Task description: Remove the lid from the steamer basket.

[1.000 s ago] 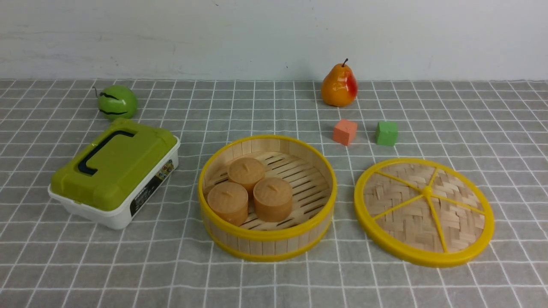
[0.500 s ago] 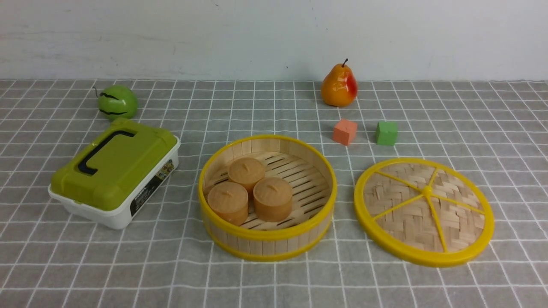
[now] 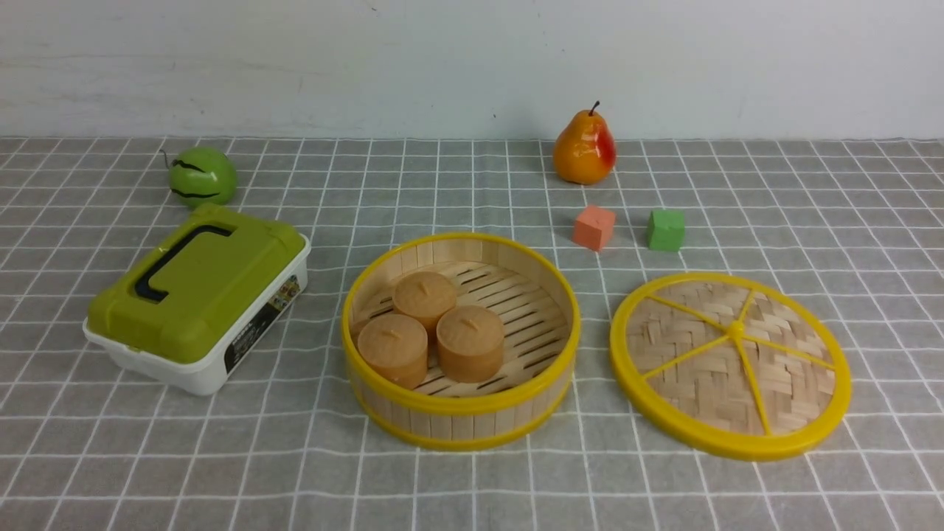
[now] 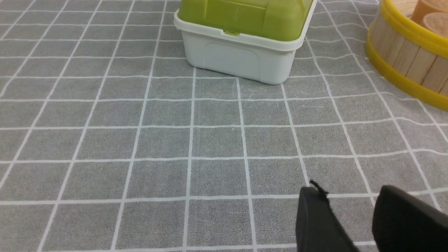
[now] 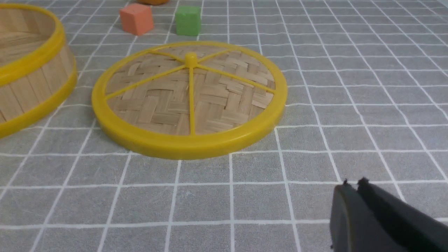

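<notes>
The steamer basket (image 3: 461,413) stands uncovered in the middle of the table, with three tan cakes (image 3: 442,328) inside. Part of its wall shows in the left wrist view (image 4: 409,59) and in the right wrist view (image 5: 28,80). The lid (image 3: 730,365) lies flat on the cloth to the right of the basket, apart from it; it also shows in the right wrist view (image 5: 190,101). Neither gripper shows in the front view. My left gripper (image 4: 350,190) is open and empty above the cloth, near the box. My right gripper (image 5: 353,183) is shut and empty, on the near side of the lid.
A white box with an olive-green lid (image 3: 199,295) sits left of the basket. A toy watermelon (image 3: 201,175) lies behind it. A pear (image 3: 584,147), an orange cube (image 3: 594,227) and a green cube (image 3: 666,229) stand at the back right. A grey checked cloth (image 3: 472,487) covers the table.
</notes>
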Tool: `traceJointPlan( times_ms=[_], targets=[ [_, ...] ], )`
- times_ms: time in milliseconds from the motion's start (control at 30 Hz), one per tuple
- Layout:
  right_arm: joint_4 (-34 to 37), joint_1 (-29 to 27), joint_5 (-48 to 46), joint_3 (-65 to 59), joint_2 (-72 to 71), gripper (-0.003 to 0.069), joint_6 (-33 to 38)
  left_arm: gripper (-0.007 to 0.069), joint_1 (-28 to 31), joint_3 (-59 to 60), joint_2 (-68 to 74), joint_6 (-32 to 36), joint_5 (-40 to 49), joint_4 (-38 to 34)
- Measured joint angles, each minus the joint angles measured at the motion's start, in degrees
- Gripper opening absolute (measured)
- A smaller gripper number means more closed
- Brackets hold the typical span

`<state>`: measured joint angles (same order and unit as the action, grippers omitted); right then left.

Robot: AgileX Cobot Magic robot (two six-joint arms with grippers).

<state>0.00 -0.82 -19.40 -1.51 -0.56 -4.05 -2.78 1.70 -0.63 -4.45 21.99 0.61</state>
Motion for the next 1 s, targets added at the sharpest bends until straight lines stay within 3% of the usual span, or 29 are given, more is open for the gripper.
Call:
traceJointPlan(
  times_ms=[1000],
  targets=[
    [0.0,-0.2,-2.5,0.4,0.0,0.0039,-0.4,0.0239,0.0,0.0,0.0,0.0,0.0,0.0]
  ],
)
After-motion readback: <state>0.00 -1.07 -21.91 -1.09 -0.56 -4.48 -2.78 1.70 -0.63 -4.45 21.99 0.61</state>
